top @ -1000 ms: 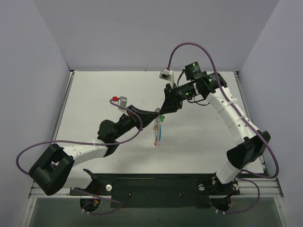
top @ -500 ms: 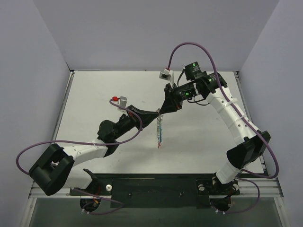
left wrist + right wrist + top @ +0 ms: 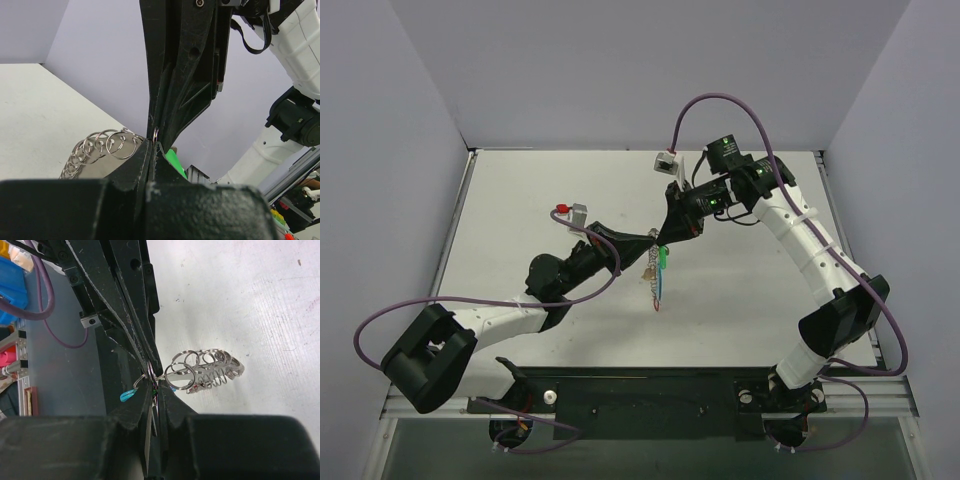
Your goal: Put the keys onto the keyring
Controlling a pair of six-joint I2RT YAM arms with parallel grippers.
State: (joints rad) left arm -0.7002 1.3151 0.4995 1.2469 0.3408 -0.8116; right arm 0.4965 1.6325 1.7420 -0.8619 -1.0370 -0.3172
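Note:
The keyring (image 3: 655, 277) hangs in the air over the table's middle: a bunch of silvery wire rings with a light-blue segment. My left gripper (image 3: 652, 241) is shut on its top end, and my right gripper (image 3: 664, 238) meets it tip to tip. In the left wrist view the rings (image 3: 102, 148) fan out left of my shut left gripper (image 3: 153, 145), and a green key (image 3: 175, 160) peeks out behind it. In the right wrist view my right gripper (image 3: 157, 391) pinches a thin metal blade with a touch of green at the rings (image 3: 200, 371). The green key (image 3: 663, 258) hangs just below the tips.
The white table (image 3: 520, 200) lies below, with grey walls on three sides. The black base bar (image 3: 640, 400) runs along the near edge. Purple cables loop from both arms. A coil spring (image 3: 220, 376) hangs among the rings.
The right gripper has shifted slightly to the left. The hanging keyring has swung and turned, so the green key shows again beside it.

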